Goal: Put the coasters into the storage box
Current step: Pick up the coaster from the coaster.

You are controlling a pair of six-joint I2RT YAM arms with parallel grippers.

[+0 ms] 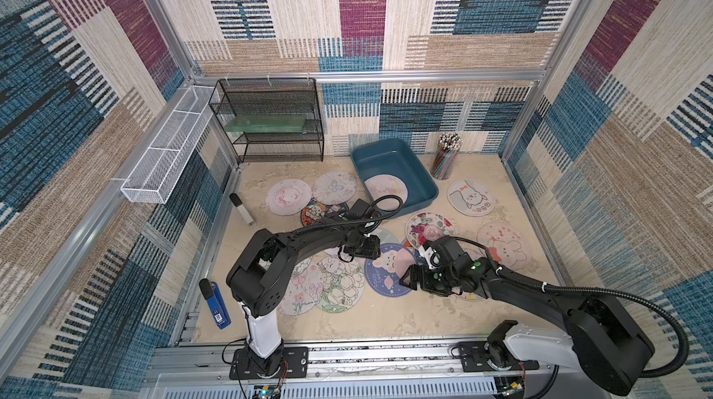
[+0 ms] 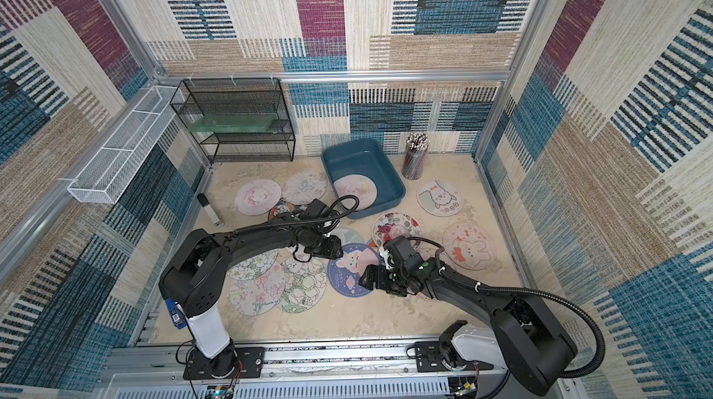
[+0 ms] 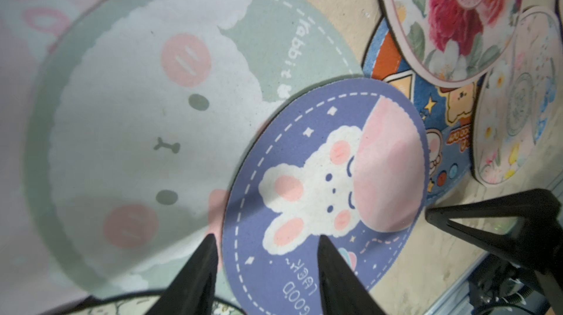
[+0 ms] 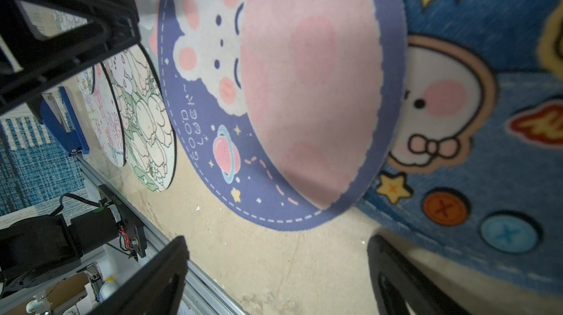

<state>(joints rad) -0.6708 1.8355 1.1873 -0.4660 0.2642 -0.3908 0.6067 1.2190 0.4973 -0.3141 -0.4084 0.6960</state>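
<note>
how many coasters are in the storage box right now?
1: a pink bunny coaster lying flat on the floor of the storage box, at its near end. Any others beneath it would be hidden.

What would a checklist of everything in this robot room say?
Surface: stained beige table.
Job's things: one coaster lies inside the storage box; other coasters lie on the table, several overlapping.
Clutter: pencil cup, blue stapler, black wire rack, white mesh tray.
Grippers: left gripper open over the purple coaster edge; right gripper open over bare table.
Cables: left arm's hose loops over the box's front rim.
Surroundings: patchwork woven walls, metal frame.
</note>
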